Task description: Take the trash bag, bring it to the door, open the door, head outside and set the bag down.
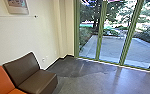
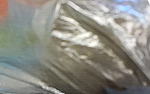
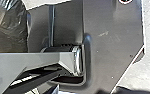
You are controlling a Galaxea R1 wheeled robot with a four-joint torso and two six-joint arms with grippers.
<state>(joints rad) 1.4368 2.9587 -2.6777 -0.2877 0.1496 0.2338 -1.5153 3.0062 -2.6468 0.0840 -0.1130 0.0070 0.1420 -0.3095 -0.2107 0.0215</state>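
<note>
the trash bag [image 2: 78, 45] lies close in front of the left wrist camera, its thin plastic see-through and brownish, creased into folds that catch the light in white streaks. it shows in the right wrist view too, a rounded, wrinkled bulge beside the robot's dark plate [image 3: 111, 55], though i can't tell whether the two touch, or what the bag rests on. how far open the left hand is, and whether it has hold of the bag, i cannot tell; it is the same with the right hand. in the head view the room has a smooth grey floor [image 1: 91, 80], shiny in places, that runs up to tall glass panels [image 1: 112, 47] set between green uprights [image 1: 99, 37]. beyond the glass are a pale paved area [image 1: 91, 43], shrubs and a tree trunk [image 1: 94, 22]. on the left of that view a brown seat [image 1: 38, 80] with a slanted back stands near the cream wall [image 1: 28, 37], an orange seat [image 1: 1, 77] right beside it. a picture [image 1: 18, 7] hangs higher up on the wall, and dark skirting [image 1: 54, 62] follows its foot into the corner.
</note>
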